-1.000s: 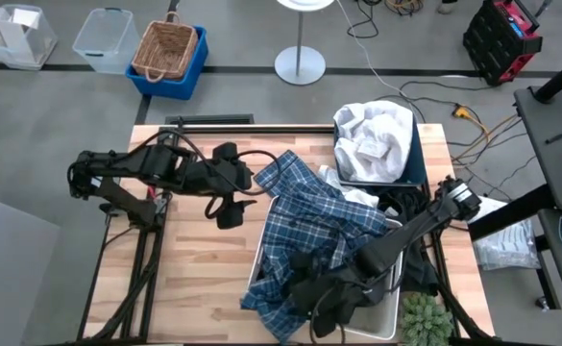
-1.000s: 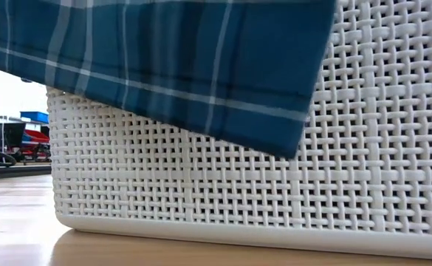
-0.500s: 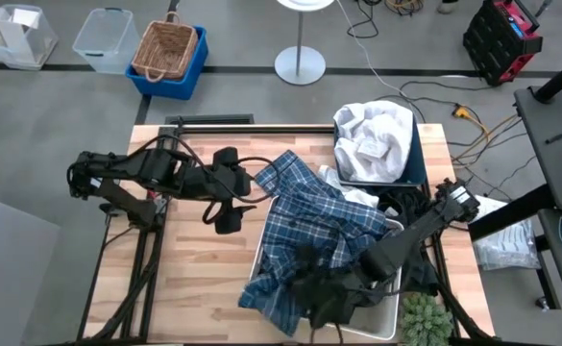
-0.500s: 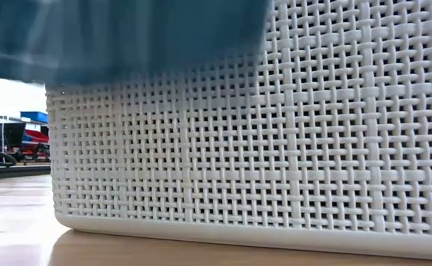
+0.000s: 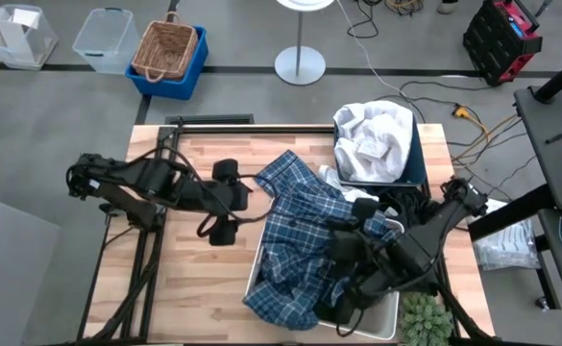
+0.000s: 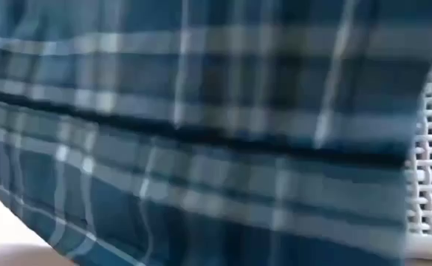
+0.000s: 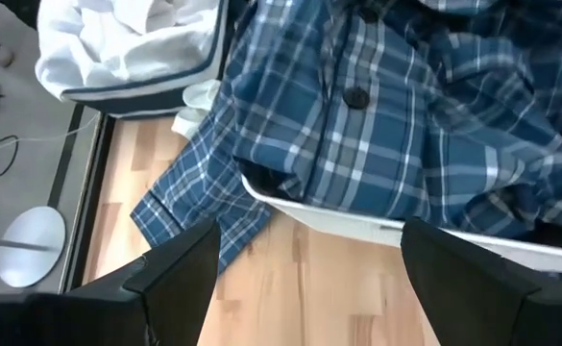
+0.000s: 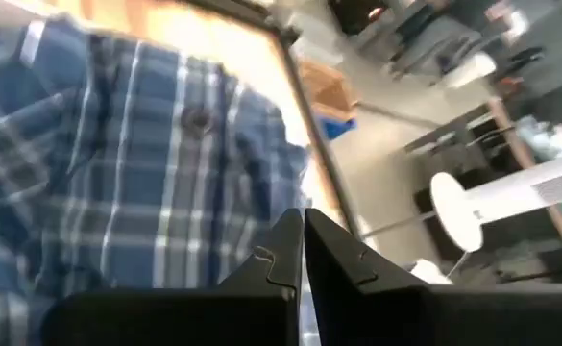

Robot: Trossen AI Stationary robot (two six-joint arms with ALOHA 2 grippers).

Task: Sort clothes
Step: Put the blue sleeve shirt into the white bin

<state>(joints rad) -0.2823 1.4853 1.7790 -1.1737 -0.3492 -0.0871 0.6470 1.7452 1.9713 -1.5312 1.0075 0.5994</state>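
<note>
Dark, flat fingers (image 8: 305, 252) of the right gripper (image 5: 350, 252) are pressed fully together, holding nothing, over the blue-and-white plaid shirt (image 5: 305, 235). The soft, crumpled woven cloth carries small dark buttons. It drapes across the white lattice-weave plastic bin (image 7: 357, 223) and spills over the rim toward 9 o'clock. The right arm reaches in from 4 o'clock, bent low over the bin.

The left gripper (image 5: 225, 200) holds nothing, its two fingers (image 7: 180, 274) spread wide above the wooden plank table (image 5: 194, 279), at 9 o'clock from the shirt. The left arm extends from the table's 9 o'clock edge.

At 1 o'clock, one navy bin (image 5: 410, 168) holds bunched white garments (image 5: 375, 130).
</note>
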